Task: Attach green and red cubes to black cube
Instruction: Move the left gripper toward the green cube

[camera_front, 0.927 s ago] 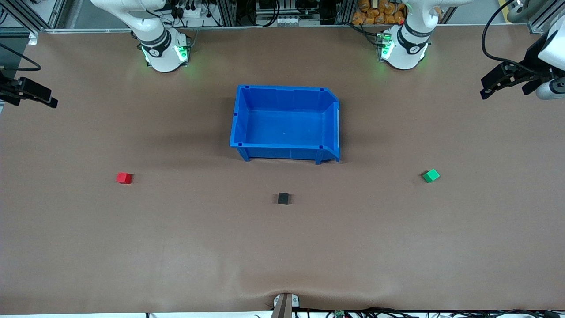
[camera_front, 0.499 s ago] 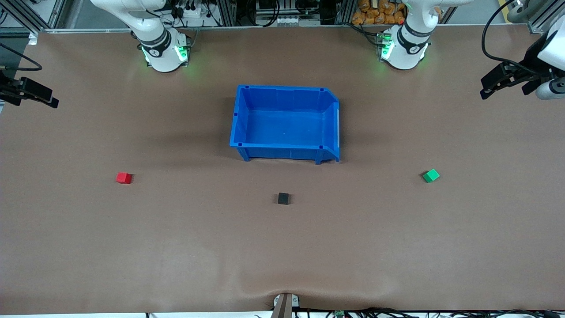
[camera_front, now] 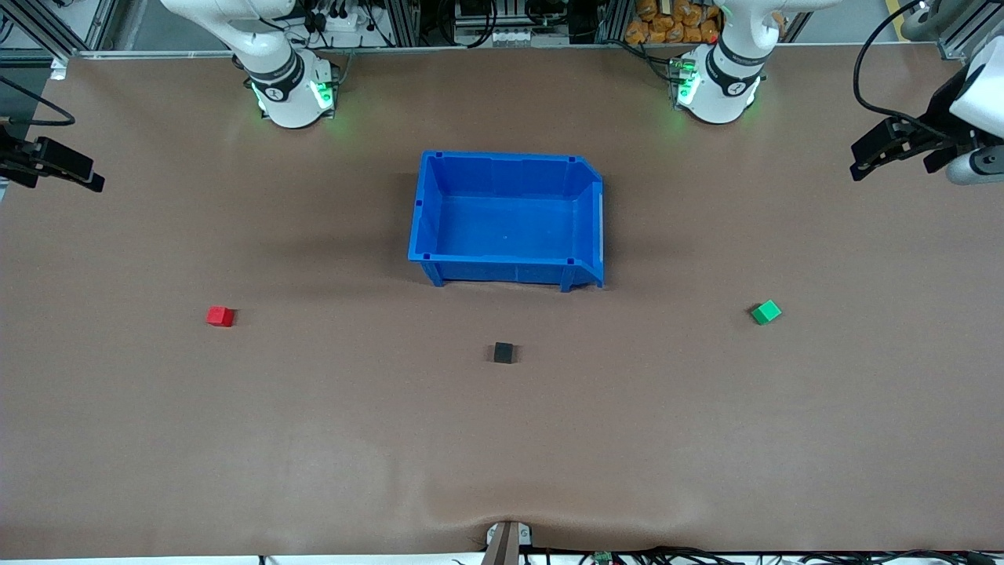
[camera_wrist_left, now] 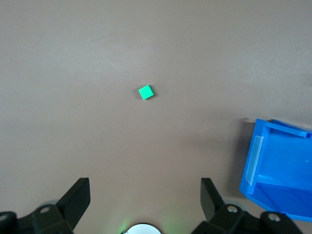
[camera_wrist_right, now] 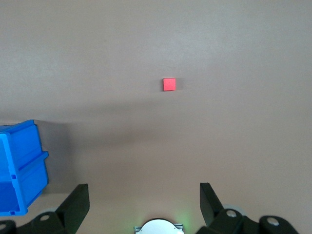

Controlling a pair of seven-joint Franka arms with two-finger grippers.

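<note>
The black cube (camera_front: pixel 504 353) lies on the brown table, nearer to the front camera than the blue bin. The red cube (camera_front: pixel 220 316) sits alone toward the right arm's end, and the green cube (camera_front: pixel 765 312) sits alone toward the left arm's end. High over the table's end on its own side, my left gripper (camera_front: pixel 861 162) hangs open and empty. Its wrist view shows the green cube (camera_wrist_left: pixel 146 92) well ahead of the open left gripper (camera_wrist_left: pixel 144 189). My right gripper (camera_front: pixel 92 180) hangs open over its own end. The red cube (camera_wrist_right: pixel 169 84) lies well ahead of the right gripper (camera_wrist_right: pixel 144 191).
The empty blue bin (camera_front: pixel 502 272) stands mid-table between the two arm bases; its corner shows in both wrist views, as the bin (camera_wrist_left: pixel 273 161) and the bin (camera_wrist_right: pixel 22 165). A clamp (camera_front: pixel 508 540) sits at the table's near edge. A ripple in the cloth lies beside it.
The left gripper has shifted slightly over its end of the table. The right gripper and the three cubes have not moved.
</note>
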